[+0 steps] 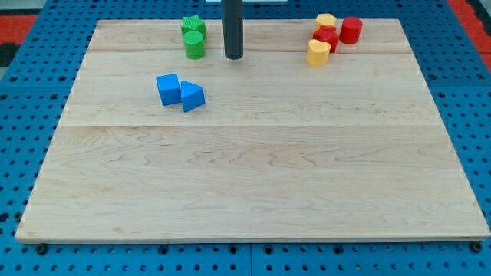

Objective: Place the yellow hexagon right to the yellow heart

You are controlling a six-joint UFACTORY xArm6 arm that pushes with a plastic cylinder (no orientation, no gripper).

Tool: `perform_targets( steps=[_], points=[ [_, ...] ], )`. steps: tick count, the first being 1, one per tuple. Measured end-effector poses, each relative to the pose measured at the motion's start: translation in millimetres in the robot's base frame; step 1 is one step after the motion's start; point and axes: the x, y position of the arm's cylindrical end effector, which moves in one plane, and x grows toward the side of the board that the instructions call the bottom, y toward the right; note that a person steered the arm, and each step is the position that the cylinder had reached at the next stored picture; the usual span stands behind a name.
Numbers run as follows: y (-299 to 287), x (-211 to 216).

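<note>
You'll find what looks like the yellow hexagon (326,21) at the view's top right, parted from the yellow heart (318,52) below by a touching red block (325,37), while my tip (233,57), a bare rod with no claw to open or close, stands well left, beside the green blocks (193,38).
</note>
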Motion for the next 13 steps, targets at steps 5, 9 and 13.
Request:
perform_targets(
  steps=[5,9,13],
  points=[
    [114,-79],
    [214,-70],
    [183,-6]
  ],
)
